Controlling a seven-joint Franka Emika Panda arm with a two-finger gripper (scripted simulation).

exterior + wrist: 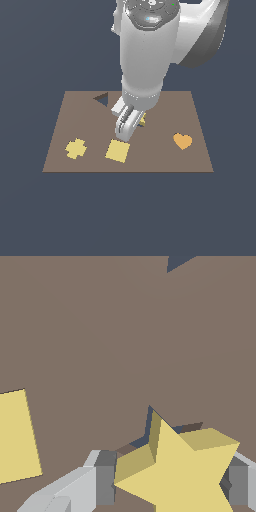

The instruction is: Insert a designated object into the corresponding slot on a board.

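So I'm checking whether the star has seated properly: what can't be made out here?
- Star block: in the exterior view, nearly all hidden behind the gripper.
- Star slot: covered by the star; only slivers show in the wrist view, so seating depth is unclear.
- Triangular hole: cut off by the wrist view's top edge.

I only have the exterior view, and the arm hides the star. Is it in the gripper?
Observer: Yes. In the wrist view the gripper has the star block pinched between its fingers.
Operator: Can you see the slot?
Observer: Dark slivers of the slot show just beyond the star's points.
Operator: Is it seated flush?
Observer: No. Its side faces stand above the board.
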